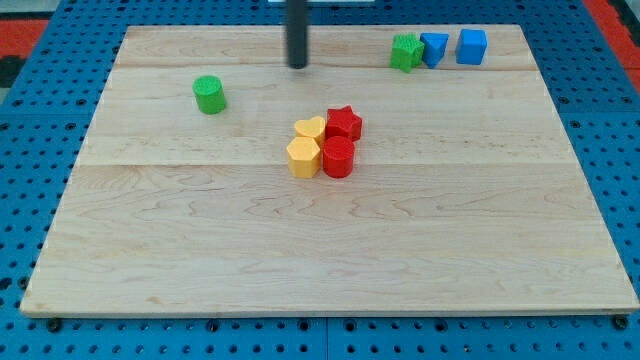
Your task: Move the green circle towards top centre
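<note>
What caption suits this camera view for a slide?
My tip moves near the top centre, with the green circle apart at its left.

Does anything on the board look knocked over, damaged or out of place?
Nothing stands out. The green circle sits upright toward the view's left, my tip is clear of it near top centre, and no block is toppled or damaged.

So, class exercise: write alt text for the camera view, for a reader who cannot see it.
A dark rod's tip moves near the top centre of a wooden board, with a green circle apart to its left. Two yellow blocks and two red blocks cluster mid-board; a green block and two blue blocks line the top right.
</note>
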